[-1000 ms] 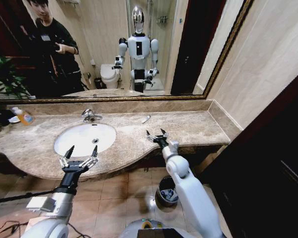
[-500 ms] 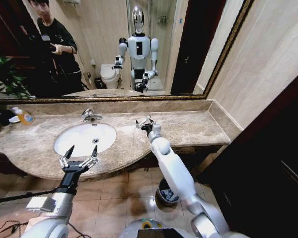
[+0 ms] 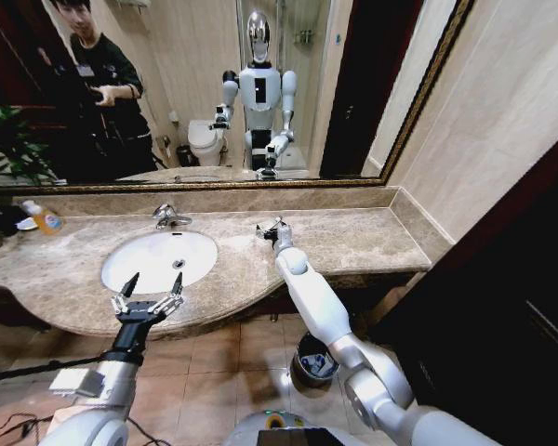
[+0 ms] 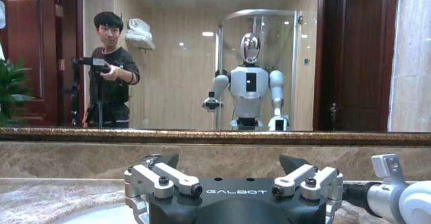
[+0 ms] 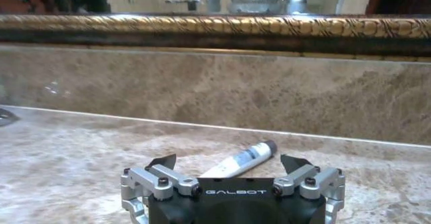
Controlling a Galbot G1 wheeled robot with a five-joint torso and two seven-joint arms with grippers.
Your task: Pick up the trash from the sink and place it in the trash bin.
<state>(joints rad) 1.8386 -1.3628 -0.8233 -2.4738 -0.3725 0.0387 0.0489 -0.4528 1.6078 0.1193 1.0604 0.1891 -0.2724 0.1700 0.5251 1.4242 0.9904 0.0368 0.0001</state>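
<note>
The right gripper (image 5: 229, 164), jaws spread wide, hovers over the beige marble counter (image 3: 372, 237); the small white dark-capped tube (image 5: 239, 160) lies just ahead between its fingertips, long axis slanting away.

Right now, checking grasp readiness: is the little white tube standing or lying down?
Lying flat. The little white tube rests lengthwise on the beige marble counter, between the right gripper's open fingers.

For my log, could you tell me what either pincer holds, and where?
Nothing is held: the right pincer is open before a small tube, the left pincer open by the sink.
</note>
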